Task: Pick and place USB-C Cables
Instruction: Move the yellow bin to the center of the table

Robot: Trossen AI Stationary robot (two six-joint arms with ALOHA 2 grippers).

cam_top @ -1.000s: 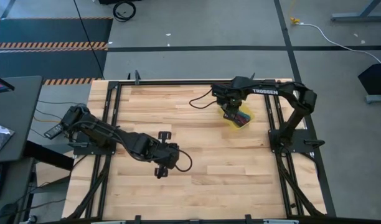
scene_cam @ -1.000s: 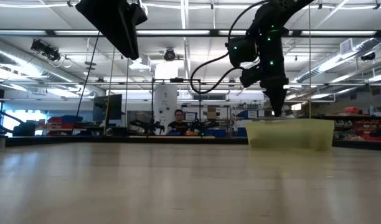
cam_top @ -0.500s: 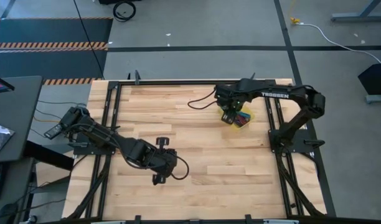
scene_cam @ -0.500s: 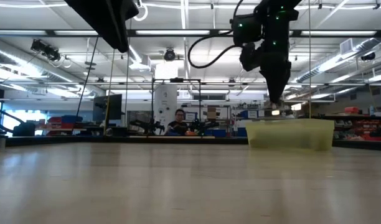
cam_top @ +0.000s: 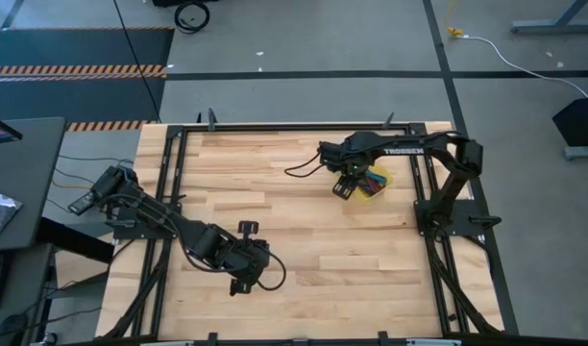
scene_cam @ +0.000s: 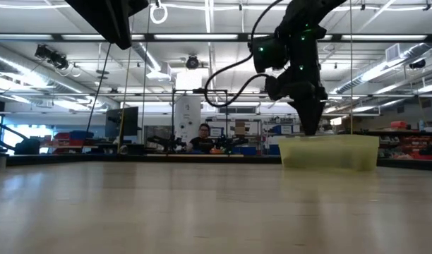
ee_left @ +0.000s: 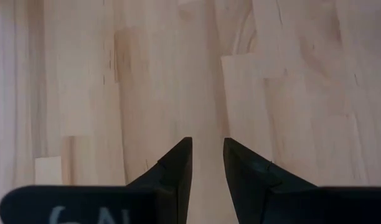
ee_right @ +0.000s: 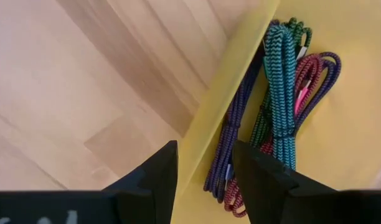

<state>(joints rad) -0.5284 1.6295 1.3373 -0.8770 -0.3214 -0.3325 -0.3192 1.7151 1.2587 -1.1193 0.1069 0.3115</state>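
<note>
The yellow tray (cam_top: 380,187) stands near the table's right rail and also shows in the low view (scene_cam: 329,152). The USB-C cables lie bundled on its floor: purple-blue (ee_right: 237,124), teal (ee_right: 279,93), magenta (ee_right: 312,74) and green (ee_right: 296,28). My right gripper (cam_top: 343,188) (ee_right: 203,152) hangs open above the tray's left rim (ee_right: 231,81), pointing down and touching nothing. My left gripper (cam_top: 242,258) (ee_left: 207,149) hovers over bare wood toward the near left, its fingers a narrow gap apart and holding nothing.
A black arm wire (cam_top: 299,171) loops over the wood left of the right gripper. Dark frame rails (cam_top: 174,192) run along the table's sides. Bare wood (cam_top: 304,226) lies between the two arms. A person (scene_cam: 202,134) sits far behind the table.
My right gripper has moved from above the tray's inside toward the table's left, rising briefly and coming down again over the tray's left rim. My left arm has drawn toward the near edge and slightly left. The cables have stayed in the tray.
</note>
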